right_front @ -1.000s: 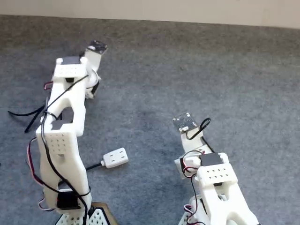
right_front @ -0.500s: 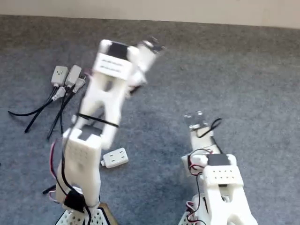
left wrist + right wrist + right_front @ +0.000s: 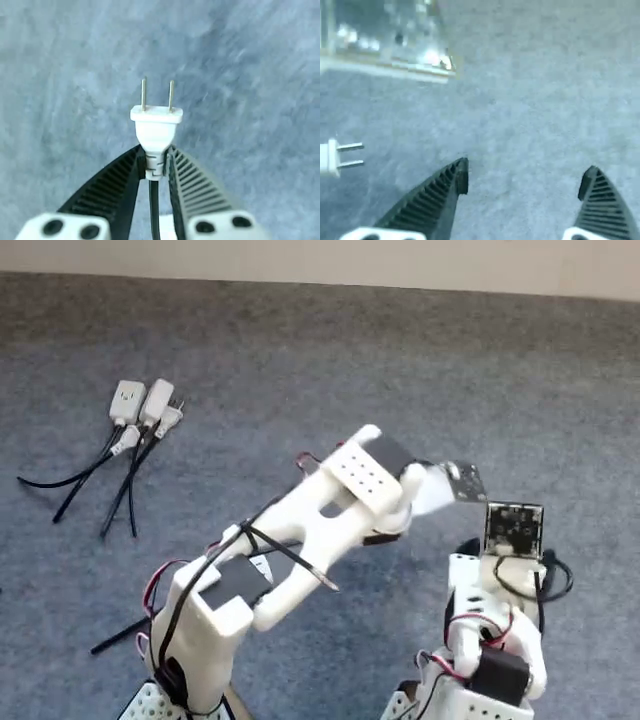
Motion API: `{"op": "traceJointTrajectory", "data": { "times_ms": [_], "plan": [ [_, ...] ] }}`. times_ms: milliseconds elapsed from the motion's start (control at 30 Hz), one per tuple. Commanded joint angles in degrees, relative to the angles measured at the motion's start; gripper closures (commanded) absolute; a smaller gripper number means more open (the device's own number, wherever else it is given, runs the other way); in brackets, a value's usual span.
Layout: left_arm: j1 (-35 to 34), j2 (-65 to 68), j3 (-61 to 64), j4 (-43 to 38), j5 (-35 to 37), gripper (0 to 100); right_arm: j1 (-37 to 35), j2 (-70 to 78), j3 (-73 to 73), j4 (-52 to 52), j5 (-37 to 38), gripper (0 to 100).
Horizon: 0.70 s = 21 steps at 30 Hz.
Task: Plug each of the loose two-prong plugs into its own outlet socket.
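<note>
Carpet [image 3: 500,370], grey and short-piled, covers the whole work surface and gives the small white parts a plain background.

The left arm [image 3: 330,510] is the largest thing on it. It rises from the lower left of the high view and stretches across the centre toward the right, and that reach puts its load out in front of the other arm. The right arm [image 3: 495,640] stands in the lower right corner, folded upright with its wrist pointing toward the middle of the frame.

In the upper left of the high view a bundle of black cords [image 3: 90,465] trails down and left. At its top lie two outlet sockets [image 3: 126,400] and two loose plugs [image 3: 170,420] just beside them. All lie well apart from the two arms, so those connections look not yet made.

The right gripper [image 3: 526,170] hangs above bare carpet with its jaws spread wide and nothing between them, probably ready to receive or steady something.

The left gripper [image 3: 155,152] has its ribbed black fingers [image 3: 120,175] clamped on the neck of a two-prong plug [image 3: 156,125]. The hold sits low on the body, which leaves the face and both prongs [image 3: 157,92] free to enter a socket. Its cord [image 3: 154,210] runs back between the fingers. The right wrist view catches a plug well apart from its own fingers, most likely this same one.
</note>
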Motion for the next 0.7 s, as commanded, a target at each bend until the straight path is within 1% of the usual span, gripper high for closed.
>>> {"op": "traceJointTrajectory", "data": {
  "times_ms": [0,100,133,233,300,333,400,467,533,667],
  "plan": [
    [2.2,-3.1,0.4,-3.4,2.1,100,3.5,2.9,-0.6,-3.3,-1.0,65.6],
    [2.5,-3.0,0.6,-3.5,2.1,99,3.7,1.5,-0.5,-3.2,-1.3,65.6],
    [2.6,-3.0,0.6,-3.3,2.2,96,3.6,1.1,-0.3,-3.2,-1.3,65.6],
    [2.2,-3.0,0.6,-2.0,2.3,81,3.6,-0.2,1.4,-3.2,-1.3,65.6],
    [1.6,-3.2,0.2,0.7,1.9,74,3.6,-0.7,1.6,-3.2,-1.2,65.6],
    [1.1,-3.5,0.0,1.6,2.0,74,3.6,-0.7,1.6,-3.2,-1.2,65.6],
    [-1.2,-3.6,-0.8,2.7,2.2,78,3.5,-0.5,1.6,-3.2,-1.1,65.6],
    [-5.5,-3.6,-3.7,4.9,4.3,83,3.5,-0.5,1.6,-3.2,0.4,65.6],
    [-11.2,-3.6,-7.3,7.0,8.9,86,3.2,-0.4,1.6,-3.2,1.5,65.6],
    [-25.5,-3.6,-17.9,12.0,17.7,90,-2.0,0.1,1.3,-3.2,3.0,65.6]
  ]
}}
